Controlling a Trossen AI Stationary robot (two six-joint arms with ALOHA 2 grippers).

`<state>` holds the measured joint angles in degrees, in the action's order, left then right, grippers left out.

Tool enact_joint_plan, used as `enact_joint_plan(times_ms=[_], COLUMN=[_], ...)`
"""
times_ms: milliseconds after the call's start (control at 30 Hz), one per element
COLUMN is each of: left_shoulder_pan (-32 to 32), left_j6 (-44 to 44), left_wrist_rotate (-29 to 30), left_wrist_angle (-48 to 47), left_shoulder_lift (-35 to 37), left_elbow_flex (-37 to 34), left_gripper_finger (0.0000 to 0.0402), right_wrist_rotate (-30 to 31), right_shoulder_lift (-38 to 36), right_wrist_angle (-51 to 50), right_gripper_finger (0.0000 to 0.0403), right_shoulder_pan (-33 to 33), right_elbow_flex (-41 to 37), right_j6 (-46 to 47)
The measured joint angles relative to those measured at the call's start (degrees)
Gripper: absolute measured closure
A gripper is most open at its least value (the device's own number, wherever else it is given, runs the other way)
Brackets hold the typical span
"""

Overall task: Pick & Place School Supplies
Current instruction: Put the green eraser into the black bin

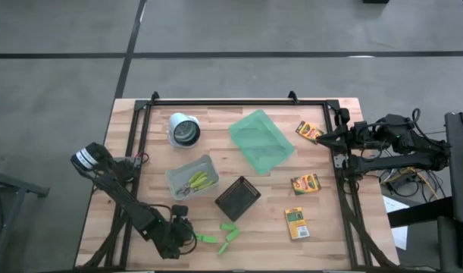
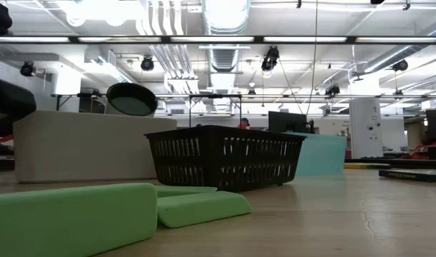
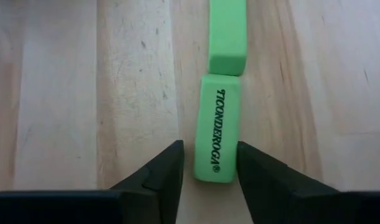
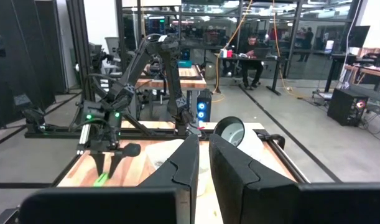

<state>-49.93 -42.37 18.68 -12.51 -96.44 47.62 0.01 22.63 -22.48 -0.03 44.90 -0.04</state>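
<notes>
The pale wooden slatted table (image 1: 322, 227) fills the middle of the high view, and the step in hand is a pick-up at its lower left edge. There the left arm, a dark jointed limb running down from the left of the frame, bends low with its left gripper (image 1: 192, 236) down at the table surface. In the left wrist view the left gripper's two dark fingers (image 3: 162, 171) straddle a short bright green rubber eraser block printed with black lettering (image 3: 216, 137); narrow gaps show on both sides, so the jaws are part-closed around it and not yet gripping. A second plain green block (image 3: 227, 34) lies end to end with it, touching. The next move, as I judge it, calls for finishing the squeeze squarely, then lifting straight so the neighbour is not dragged.

The right gripper (image 1: 322, 139) waits at the upper right edge of the table, its fingers nearly together and empty.
</notes>
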Motion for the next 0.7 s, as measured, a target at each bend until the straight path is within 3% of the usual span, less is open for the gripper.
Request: enact_joint_plan(times_ms=[267,700], left_shoulder_pan=[0.02,0.00], left_j6=[-1.66,-1.66], left_wrist_rotate=[0.23,0.06], left_wrist_angle=[0.09,-0.12], left_shoulder_lift=[0.00,0.11], left_elbow_flex=[0.00,0.17], left_gripper_finger=[0.0306,0.0309], right_wrist_rotate=[0.00,0.00], right_shoulder_lift=[0.00,0.00], right_wrist_angle=[-0.01,-0.02], right_gripper_finger=[0.0367,0.0367], right_shoulder_pan=[0.01,0.02], right_elbow_flex=[0.00,0.00], right_j6=[0.00,0.01])
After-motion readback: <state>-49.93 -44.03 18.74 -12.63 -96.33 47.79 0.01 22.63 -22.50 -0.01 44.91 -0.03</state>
